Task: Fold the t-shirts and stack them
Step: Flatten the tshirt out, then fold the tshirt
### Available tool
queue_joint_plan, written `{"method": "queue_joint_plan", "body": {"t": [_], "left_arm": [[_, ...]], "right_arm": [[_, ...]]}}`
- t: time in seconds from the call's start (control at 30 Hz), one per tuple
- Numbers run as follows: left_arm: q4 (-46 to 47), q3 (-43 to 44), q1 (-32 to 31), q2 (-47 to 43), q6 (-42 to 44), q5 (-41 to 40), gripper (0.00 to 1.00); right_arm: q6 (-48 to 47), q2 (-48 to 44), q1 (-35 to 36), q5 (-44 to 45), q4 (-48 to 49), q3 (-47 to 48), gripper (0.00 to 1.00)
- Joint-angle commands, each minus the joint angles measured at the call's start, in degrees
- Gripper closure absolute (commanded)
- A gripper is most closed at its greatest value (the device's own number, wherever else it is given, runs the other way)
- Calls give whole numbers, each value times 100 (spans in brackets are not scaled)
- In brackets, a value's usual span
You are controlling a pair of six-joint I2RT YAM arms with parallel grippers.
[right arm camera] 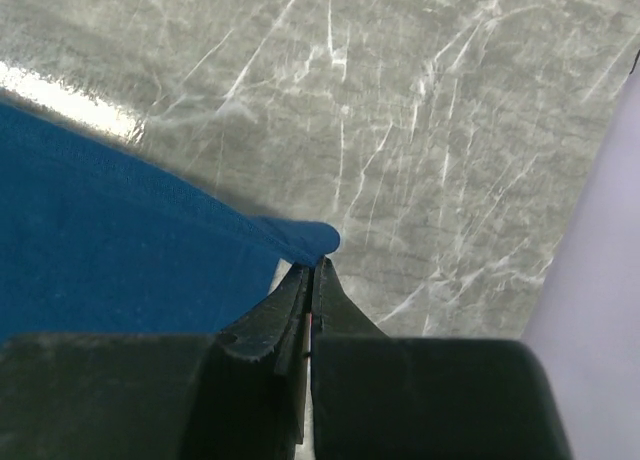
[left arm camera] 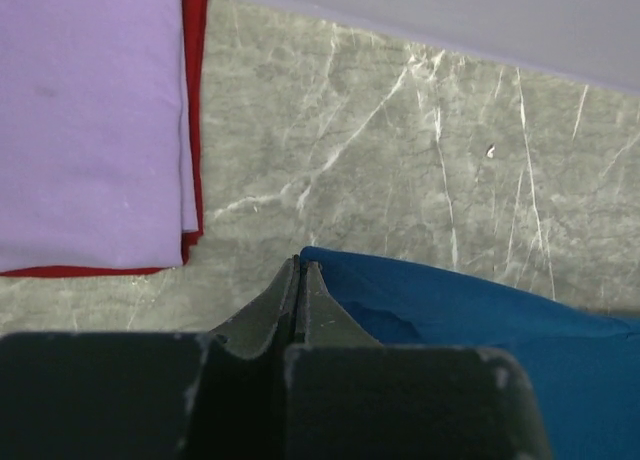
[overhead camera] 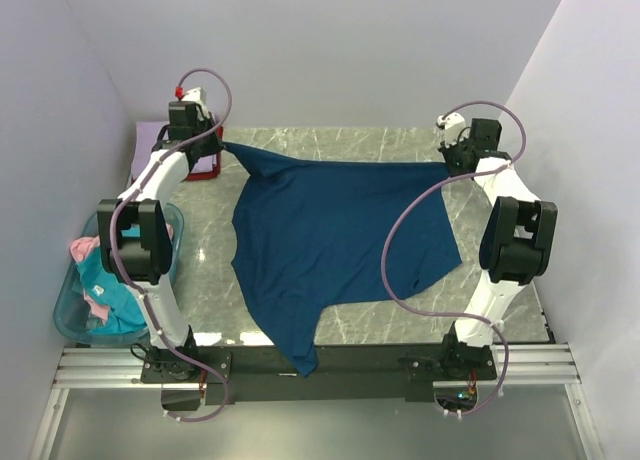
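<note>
A dark blue t-shirt [overhead camera: 330, 240] lies spread across the marble table [overhead camera: 420, 280], its far edge stretched between both grippers. My left gripper [overhead camera: 218, 142] is shut on the shirt's far left corner [left arm camera: 480, 310]; the jaws [left arm camera: 300, 265] are pressed together with cloth at their tip. My right gripper [overhead camera: 447, 163] is shut on the far right corner [right arm camera: 110, 230], a fold of cloth bulging just past the tips [right arm camera: 313, 268]. One end of the shirt hangs over the table's near edge. A folded lavender t-shirt [left arm camera: 90, 120] lies on a red one [left arm camera: 195, 100] at the far left.
A translucent blue basket [overhead camera: 70, 315] sits on the table's left side, holding a teal shirt [overhead camera: 115, 290] and a pink one [overhead camera: 85, 248]. White walls close in on the left, back and right. The arms' bases stand on the metal rail at the near edge.
</note>
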Motion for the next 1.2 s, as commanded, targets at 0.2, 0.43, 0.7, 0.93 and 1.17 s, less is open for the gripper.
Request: {"method": "queue_joint_plan", "body": {"t": [0.2, 0.43, 0.7, 0.93, 1.17], "left_arm": [[-325, -232, -287, 15, -230, 92, 100], [-545, -532, -516, 558, -520, 587, 100], [-1063, -172, -542, 1403, -512, 166, 100], [-1134, -76, -323, 1588, -529, -608, 100], [-1292, 627, 56, 1570, -381, -723, 100]], "right_arm": [[-69, 36, 34, 283, -446, 403, 100], [-96, 115, 60, 310, -605, 429, 100], [-148, 265, 165, 354, -860, 561, 100], [-140, 405, 236, 442, -965, 728, 100], [-70, 563, 359, 521, -992, 974, 100]]}}
